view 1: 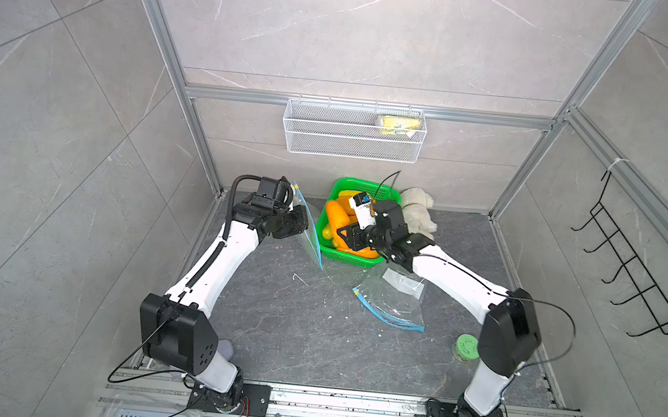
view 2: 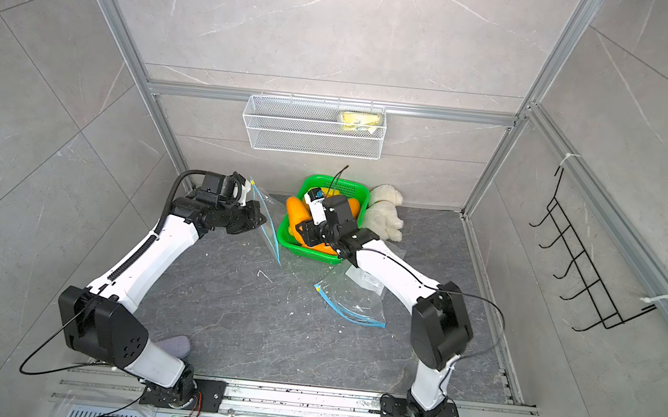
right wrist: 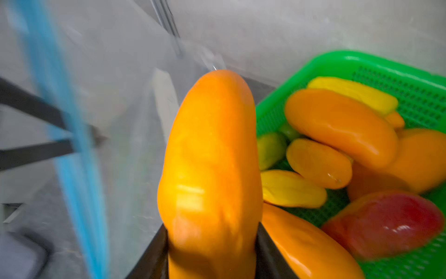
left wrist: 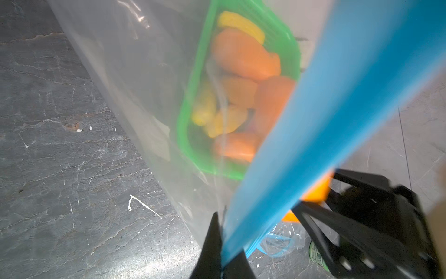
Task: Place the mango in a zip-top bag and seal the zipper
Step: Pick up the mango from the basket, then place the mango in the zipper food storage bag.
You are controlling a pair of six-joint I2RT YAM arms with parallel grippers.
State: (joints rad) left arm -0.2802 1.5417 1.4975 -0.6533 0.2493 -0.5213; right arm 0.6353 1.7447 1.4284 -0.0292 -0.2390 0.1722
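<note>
**A:** Where is the mango?

**B:** It is in the right end effector (right wrist: 212, 256). The fingers are clamped on both sides of the long orange mango (right wrist: 210, 157). In both top views that end effector (view 1: 344, 237) sits at the 8 o'clock side of the green basket (view 1: 344, 257). The mango is not yet in a bag.

**A:** And the bag?

**B:** The left end effector (view 1: 303, 224) is pinched tight on the blue zipper strip of the zip-top bag (view 1: 313, 236). It holds the bag upright, at 9 o'clock from the basket. The left wrist view shows the strip running between its fingertips (left wrist: 212, 241). I cannot tell whether the mouth is open.

**A:** Where is the basket on the table?

**B:** It is toward 12 o'clock on the table (view 1: 291, 330), near the back wall. It holds more fruit (right wrist: 337, 125) in orange, yellow and one reddish piece.

**A:** Is anything else close by?

**B:** A second bag (view 1: 392, 303) lies flat at 5 o'clock from the basket, partly under the right arm. A plush toy (view 1: 417, 211) sits just beside the basket at 3 o'clock.
</note>
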